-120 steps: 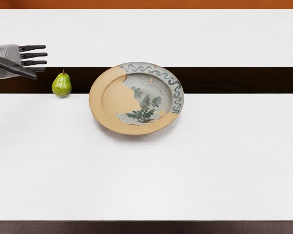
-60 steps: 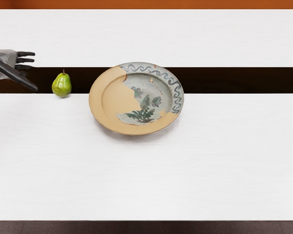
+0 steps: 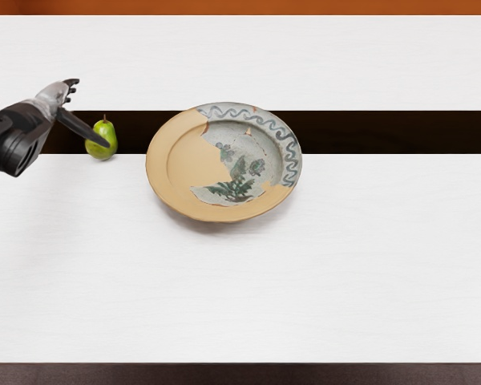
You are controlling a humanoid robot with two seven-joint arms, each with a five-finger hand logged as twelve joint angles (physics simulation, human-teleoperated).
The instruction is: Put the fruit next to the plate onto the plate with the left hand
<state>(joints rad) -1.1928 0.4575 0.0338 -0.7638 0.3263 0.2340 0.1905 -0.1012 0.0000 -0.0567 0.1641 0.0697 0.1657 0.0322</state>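
In the head view, a white table [image 3: 240,273] fills most of the picture, crossed by a dark brown band [image 3: 401,132] in its upper half. The small green pear [image 3: 107,140] stands upright with its stem up on the far edge of the near white surface, just in front of that band. It is left of the plate, near it but clearly apart from it.

The round ceramic plate [image 3: 172,160] has a tan glaze on its left part. Its right part is grey with a blue wavy line along the rim and a green plant motif in the well. Nothing lies on it.

The left hand [image 3: 54,99], grey with dark fingers [image 3: 85,130], comes in from the left edge on a black forearm. Its fingers are extended and apart, wrapped around nothing. One long finger slants down to the right and overlaps the pear's upper left side, while the shorter ones point up and to the right above it. Whether that finger actually touches the pear cannot be told from this angle.
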